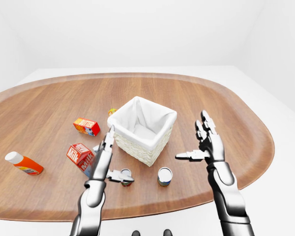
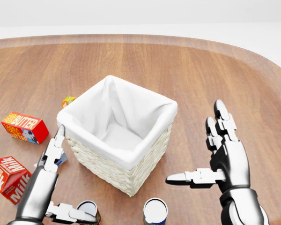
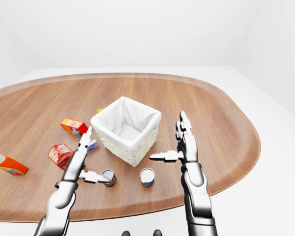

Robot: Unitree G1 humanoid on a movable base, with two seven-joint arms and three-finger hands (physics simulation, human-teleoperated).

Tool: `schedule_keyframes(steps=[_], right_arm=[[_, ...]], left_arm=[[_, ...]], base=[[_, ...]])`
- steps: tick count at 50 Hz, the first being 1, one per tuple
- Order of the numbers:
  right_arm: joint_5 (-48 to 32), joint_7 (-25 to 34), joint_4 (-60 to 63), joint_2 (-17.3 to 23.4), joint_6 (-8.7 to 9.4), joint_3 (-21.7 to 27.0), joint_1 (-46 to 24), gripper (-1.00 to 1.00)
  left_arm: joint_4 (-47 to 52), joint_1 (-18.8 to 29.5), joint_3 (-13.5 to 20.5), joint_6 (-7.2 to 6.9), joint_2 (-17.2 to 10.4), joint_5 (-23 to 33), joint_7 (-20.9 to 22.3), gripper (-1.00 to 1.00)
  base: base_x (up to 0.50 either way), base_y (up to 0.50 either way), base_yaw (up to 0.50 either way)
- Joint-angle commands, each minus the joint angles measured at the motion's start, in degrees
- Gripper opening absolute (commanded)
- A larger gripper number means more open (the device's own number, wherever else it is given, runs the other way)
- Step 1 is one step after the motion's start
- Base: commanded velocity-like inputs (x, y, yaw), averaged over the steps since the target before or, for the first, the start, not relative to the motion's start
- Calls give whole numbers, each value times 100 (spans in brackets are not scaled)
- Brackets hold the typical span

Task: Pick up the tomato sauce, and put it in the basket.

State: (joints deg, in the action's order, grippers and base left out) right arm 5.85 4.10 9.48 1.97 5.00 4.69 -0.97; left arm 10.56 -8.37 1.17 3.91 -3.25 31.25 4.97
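Spreading wide, left robot hand [image 2: 49, 180] partly covers the tomato sauce [image 2: 89, 212]; label unreadable

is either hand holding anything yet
No. The left hand stands open beside the red-labelled can, thumb over its top, fingers not closed. The right hand is open, apart from everything.

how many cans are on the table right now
2. A red can sits by the left hand's thumb; a blue can stands below the basket in the right-eye view. The basket could hide others.
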Motion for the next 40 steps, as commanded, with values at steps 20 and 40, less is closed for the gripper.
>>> schedule_keyframes(steps=[20, 40], right_arm=[[-31, -14, -63, 3, 0, -7, 1, 100], [-33, -18, -124, 6, 0, -4, -27, 100]], left_arm=[[-518, 3, -75, 109, -20, 155, -167, 100], [-1253, 113, -127, 109, -75, 270, -494, 100]], base=[[0, 0, 0], [0, 0, 0]])
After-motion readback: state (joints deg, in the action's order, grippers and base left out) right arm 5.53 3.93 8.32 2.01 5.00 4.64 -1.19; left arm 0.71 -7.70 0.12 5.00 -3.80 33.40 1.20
